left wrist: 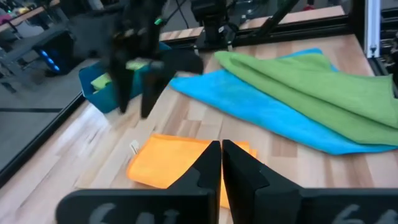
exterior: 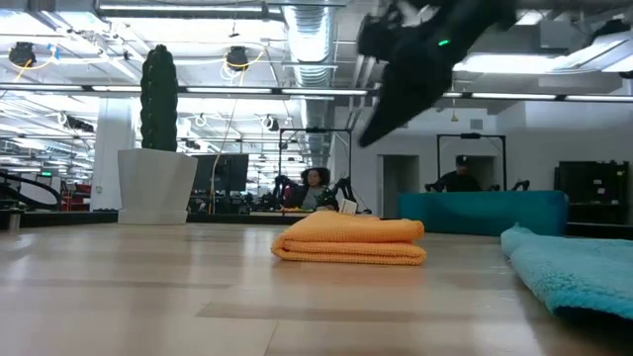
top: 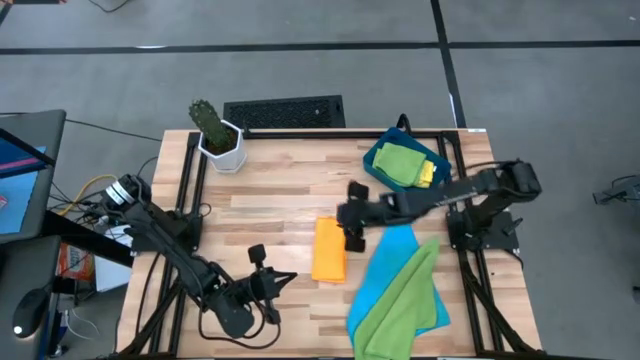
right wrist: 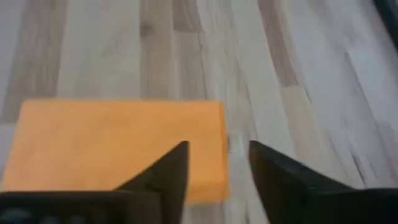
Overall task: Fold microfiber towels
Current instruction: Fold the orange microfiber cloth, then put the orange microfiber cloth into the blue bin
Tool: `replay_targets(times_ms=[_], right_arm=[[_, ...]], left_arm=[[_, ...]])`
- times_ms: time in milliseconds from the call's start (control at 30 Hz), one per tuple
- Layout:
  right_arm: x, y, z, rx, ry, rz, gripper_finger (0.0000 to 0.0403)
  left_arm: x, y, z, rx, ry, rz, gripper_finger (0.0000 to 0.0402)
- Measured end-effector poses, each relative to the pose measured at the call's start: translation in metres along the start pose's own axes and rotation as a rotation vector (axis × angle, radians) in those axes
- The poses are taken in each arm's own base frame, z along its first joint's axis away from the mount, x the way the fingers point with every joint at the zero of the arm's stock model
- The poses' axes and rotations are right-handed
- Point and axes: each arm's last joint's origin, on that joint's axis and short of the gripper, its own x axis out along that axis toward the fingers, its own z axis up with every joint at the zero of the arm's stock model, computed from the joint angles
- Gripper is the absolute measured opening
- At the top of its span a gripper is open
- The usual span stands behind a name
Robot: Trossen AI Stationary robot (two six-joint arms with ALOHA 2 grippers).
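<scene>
A folded orange towel (top: 329,249) lies flat on the wooden table near its middle; the low view shows its stacked layers (exterior: 351,240). My right gripper (top: 350,215) hangs open above the table, just beyond the orange towel's far right corner (right wrist: 211,112), touching nothing. A bright blue towel (top: 395,262) lies spread at the near right, with a lime green towel (top: 402,300) draped across it. Another green towel (top: 398,160) and a yellow one (top: 428,174) sit in the dark-blue tray (top: 374,156). My left gripper (left wrist: 221,149) is shut over the near left of the table (top: 283,284), holding nothing.
A potted cactus (top: 216,134) in a white pot stands at the far left corner. The tray occupies the far right corner. Bare wood stretches between the cactus and the orange towel. People sit in the room beyond the table's far edge (exterior: 315,188).
</scene>
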Motion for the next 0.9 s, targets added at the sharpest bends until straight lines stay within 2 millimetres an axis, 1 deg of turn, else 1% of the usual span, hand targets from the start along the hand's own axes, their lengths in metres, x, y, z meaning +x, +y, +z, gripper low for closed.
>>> replay_targets(times_ms=[100, 167, 267, 433, 533, 600, 667, 733, 800, 900], right_arm=[[0.021, -0.021, -0.001, 0.008, 0.036, 0.019, 0.0256], [0.037, -0.032, 0.000, 0.001, 0.053, 0.032, 0.0270], [0.061, -0.041, -0.006, -0.003, 0.102, 0.113, 0.0274], [0.097, -0.043, -0.018, 0.003, 0.180, 0.177, 0.0274], [0.112, -0.045, -0.024, 0.045, 0.213, 0.245, 0.0274], [0.116, -0.043, -0.027, 0.057, 0.255, 0.246, 0.0267], [0.120, -0.039, -0.029, 0.054, 0.281, 0.242, 0.0244], [0.119, -0.035, -0.029, 0.047, 0.291, 0.238, 0.0205], [0.119, -0.030, -0.029, 0.033, 0.296, 0.238, 0.0150], [0.117, -0.028, -0.028, 0.039, 0.296, 0.249, 0.0053]], left_arm=[[-0.006, -0.003, -0.001, -0.010, -0.015, -0.001, 0.0024], [-0.009, -0.005, -0.002, -0.022, -0.019, -0.003, 0.0038], [-0.013, -0.006, -0.005, -0.033, -0.018, -0.003, 0.0059], [-0.016, -0.005, -0.010, -0.049, 0.005, 0.011, 0.0084], [-0.016, -0.003, -0.013, -0.057, 0.024, 0.022, 0.0092], [-0.016, -0.002, -0.014, -0.061, 0.036, 0.028, 0.0095], [-0.016, 0.000, -0.016, -0.060, 0.046, 0.035, 0.0096], [-0.016, 0.000, -0.017, -0.059, 0.053, 0.035, 0.0096], [-0.016, 0.001, -0.018, -0.057, 0.061, 0.034, 0.0096], [-0.016, 0.001, -0.018, -0.059, 0.062, 0.034, 0.0096]])
